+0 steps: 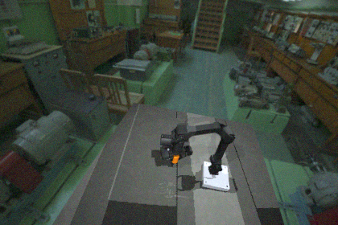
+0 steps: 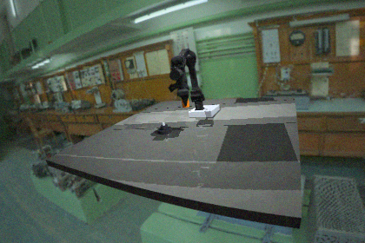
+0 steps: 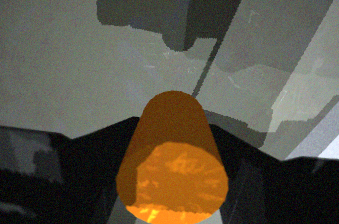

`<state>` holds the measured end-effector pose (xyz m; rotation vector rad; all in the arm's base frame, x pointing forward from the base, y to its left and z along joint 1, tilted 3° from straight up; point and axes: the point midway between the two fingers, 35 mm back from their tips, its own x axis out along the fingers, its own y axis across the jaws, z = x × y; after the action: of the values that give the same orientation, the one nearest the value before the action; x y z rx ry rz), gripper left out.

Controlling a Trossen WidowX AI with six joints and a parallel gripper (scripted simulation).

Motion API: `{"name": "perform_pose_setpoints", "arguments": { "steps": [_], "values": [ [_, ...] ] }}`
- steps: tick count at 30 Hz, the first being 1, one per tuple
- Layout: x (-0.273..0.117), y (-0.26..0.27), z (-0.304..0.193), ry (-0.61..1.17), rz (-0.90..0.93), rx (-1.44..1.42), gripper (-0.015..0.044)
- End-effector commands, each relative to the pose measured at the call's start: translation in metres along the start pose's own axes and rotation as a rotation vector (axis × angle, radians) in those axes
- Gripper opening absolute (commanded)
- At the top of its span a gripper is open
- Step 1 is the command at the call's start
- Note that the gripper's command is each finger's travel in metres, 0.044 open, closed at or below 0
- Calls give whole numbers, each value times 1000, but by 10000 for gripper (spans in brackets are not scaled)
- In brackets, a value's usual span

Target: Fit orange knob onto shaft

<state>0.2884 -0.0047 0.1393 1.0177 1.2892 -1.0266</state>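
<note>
The exterior view shows the pedestal, hidden in the wrist view; the pincer clamps the orange knob

Grey patchwork tabletop under white base plate.

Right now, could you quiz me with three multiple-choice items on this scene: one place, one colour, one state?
1. Where is the orange knob?
A) On the plate
B) Between the gripper's fingers
C) On the shaft

2. What colour is the plate under the arm?
A) White
B) Red
C) Orange

3. How is the silver shaft?
A) Lying flat
B) Capped
C) Upright, bare

1 B: the close-up shows the knob pinched.
2 A: both wider views show white.
3 C: the exterior view shows it sticking up uncovered.
</note>
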Motion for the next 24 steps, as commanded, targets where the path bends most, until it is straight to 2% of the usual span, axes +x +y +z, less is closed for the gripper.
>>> {"name": "perform_pose_setpoints", "arguments": {
  "steps": [1, 24],
  "values": [
    [-5, 0, -3, 2, 57, 0, 0],
    [-47, -4, -26, 3, 493, 4, 0]
  ]
}}
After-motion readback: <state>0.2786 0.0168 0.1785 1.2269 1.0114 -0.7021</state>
